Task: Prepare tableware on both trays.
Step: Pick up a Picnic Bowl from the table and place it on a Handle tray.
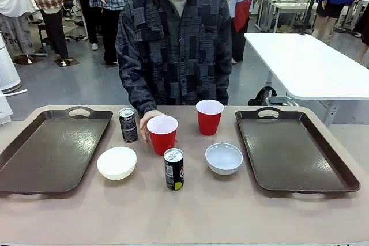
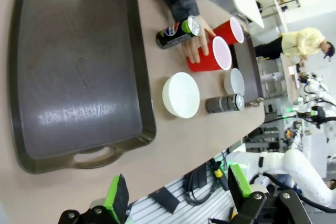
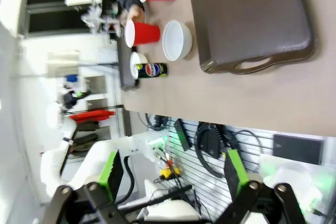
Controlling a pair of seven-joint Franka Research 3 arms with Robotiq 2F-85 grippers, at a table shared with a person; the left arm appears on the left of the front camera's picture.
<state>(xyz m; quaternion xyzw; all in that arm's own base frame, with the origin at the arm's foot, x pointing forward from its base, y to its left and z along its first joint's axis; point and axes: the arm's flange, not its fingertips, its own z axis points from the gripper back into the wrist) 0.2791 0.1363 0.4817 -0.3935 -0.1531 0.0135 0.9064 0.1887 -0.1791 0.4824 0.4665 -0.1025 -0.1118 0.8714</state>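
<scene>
Two brown trays lie flat, one at the left [image 1: 52, 148] and one at the right [image 1: 294, 148], both bare. Between them stand two red cups [image 1: 162, 133] [image 1: 209, 117], two white bowls [image 1: 117, 162] [image 1: 224, 158] and two dark cans [image 1: 128, 125] [image 1: 173, 169]. A person's hand [image 1: 147, 120] rests against the left cup. My left gripper [image 2: 178, 192] hangs open above the table's near edge, short of the left tray [image 2: 79, 66]. My right gripper [image 3: 173, 174] is open too, held off the table edge near the right tray [image 3: 252, 19].
The person stands at the far side of the table, directly behind the cups. A white table [image 1: 305, 61] stands behind the right tray. Cables and a slatted panel [image 3: 210, 140] lie below the table's near edge.
</scene>
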